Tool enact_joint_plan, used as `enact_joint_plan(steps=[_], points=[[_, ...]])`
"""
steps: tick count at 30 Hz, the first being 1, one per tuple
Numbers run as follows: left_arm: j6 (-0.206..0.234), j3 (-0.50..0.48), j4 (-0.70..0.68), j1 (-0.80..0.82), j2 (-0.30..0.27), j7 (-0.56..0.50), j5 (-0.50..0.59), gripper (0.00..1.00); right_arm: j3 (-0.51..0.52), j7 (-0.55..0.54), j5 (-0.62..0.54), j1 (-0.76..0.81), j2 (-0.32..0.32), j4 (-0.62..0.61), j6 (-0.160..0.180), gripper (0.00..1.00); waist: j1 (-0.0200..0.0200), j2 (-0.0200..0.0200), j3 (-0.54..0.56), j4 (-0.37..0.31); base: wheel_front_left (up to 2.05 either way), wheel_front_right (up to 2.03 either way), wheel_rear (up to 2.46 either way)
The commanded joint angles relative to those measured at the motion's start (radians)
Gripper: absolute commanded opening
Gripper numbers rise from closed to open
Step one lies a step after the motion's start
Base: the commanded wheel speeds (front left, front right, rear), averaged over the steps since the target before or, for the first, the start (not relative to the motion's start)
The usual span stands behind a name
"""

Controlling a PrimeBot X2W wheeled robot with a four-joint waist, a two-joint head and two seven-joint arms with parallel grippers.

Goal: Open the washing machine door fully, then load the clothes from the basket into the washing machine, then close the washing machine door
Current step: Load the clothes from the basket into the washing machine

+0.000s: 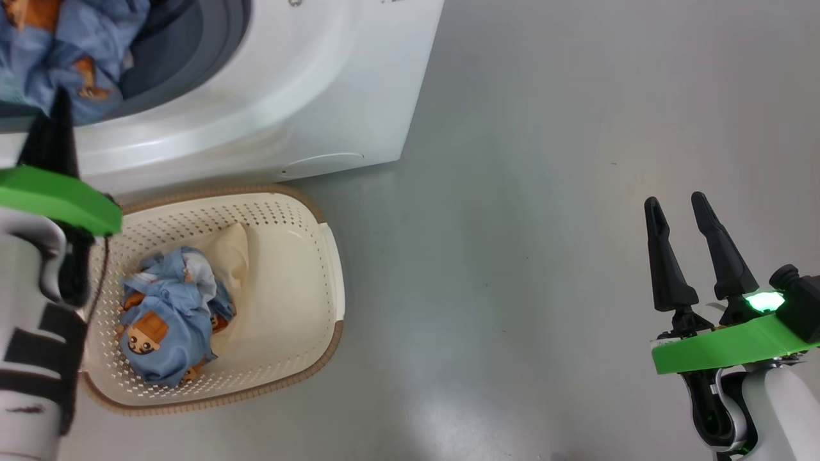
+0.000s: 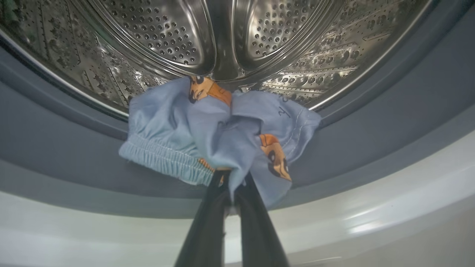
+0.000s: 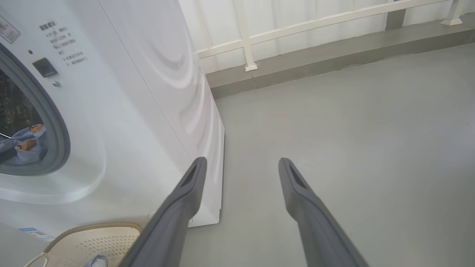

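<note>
Blue bear-print cloth (image 2: 222,133) sits pinched between the left jaws over the grey seal (image 2: 55,148); right jaws stand wide.

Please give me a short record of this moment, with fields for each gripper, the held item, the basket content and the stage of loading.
left gripper: shut on a blue bear-print cloth, at the washing machine opening
held cloth: in front of the grey seal and the lip of the steel drum
right gripper: open, holds nothing, over the floor to the right of the machine
basket: a blue bear-print bundle and a cream cloth inside
stage: loading not finished
</note>
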State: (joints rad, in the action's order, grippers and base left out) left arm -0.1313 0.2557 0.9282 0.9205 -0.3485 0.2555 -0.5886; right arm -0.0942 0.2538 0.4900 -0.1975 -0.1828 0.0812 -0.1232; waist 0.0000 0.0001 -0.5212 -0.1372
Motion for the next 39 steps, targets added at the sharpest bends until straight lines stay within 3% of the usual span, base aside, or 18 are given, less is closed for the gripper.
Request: enact_joint_plan(steps=[1,14,26,27,29,30,39], points=[[0.001,-0.014,-0.026,0.043,-0.064,0.006,0.000,0.00,-0.020,0.008,-0.015,-0.013,-0.004,-0.026,-0.008,1.00,0.0000,-0.0001,-0.010,-0.002,0.00,0.00,0.00],[0.001,0.032,0.044,0.263,-0.120,0.006,0.063,0.00,-0.068,0.008,-0.011,-0.055,0.012,-0.033,-0.008,1.00,0.0000,-0.0001,-0.075,-0.051,0.00,0.00,0.00],[0.001,0.109,0.265,0.419,-0.124,0.005,0.116,0.00,-0.077,0.008,-0.013,-0.067,0.033,-0.040,-0.008,1.00,0.0000,-0.0001,-0.116,-0.090,0.00,0.00,0.00],[0.001,0.115,0.275,0.425,-0.121,0.005,0.116,0.07,-0.078,0.008,-0.013,-0.068,0.035,-0.039,-0.008,1.00,0.0000,-0.0001,-0.116,-0.090,0.00,0.00,0.00],[0.001,0.124,0.291,0.432,-0.117,0.005,0.111,0.50,-0.079,0.008,-0.013,-0.070,0.039,-0.036,-0.008,1.00,0.0000,-0.0001,-0.113,-0.089,0.00,0.00,0.00],[0.001,0.126,0.300,0.432,-0.115,0.003,0.106,1.00,-0.079,0.008,-0.012,-0.072,0.041,-0.035,-0.008,1.00,0.0000,-0.0001,-0.111,-0.088,0.00,0.00,0.00],[0.001,0.133,0.302,0.388,-0.094,0.005,0.044,1.00,-0.073,0.008,-0.009,-0.076,0.034,-0.032,-0.008,1.00,0.0000,-0.0001,-0.082,-0.071,0.00,0.00,0.00]])
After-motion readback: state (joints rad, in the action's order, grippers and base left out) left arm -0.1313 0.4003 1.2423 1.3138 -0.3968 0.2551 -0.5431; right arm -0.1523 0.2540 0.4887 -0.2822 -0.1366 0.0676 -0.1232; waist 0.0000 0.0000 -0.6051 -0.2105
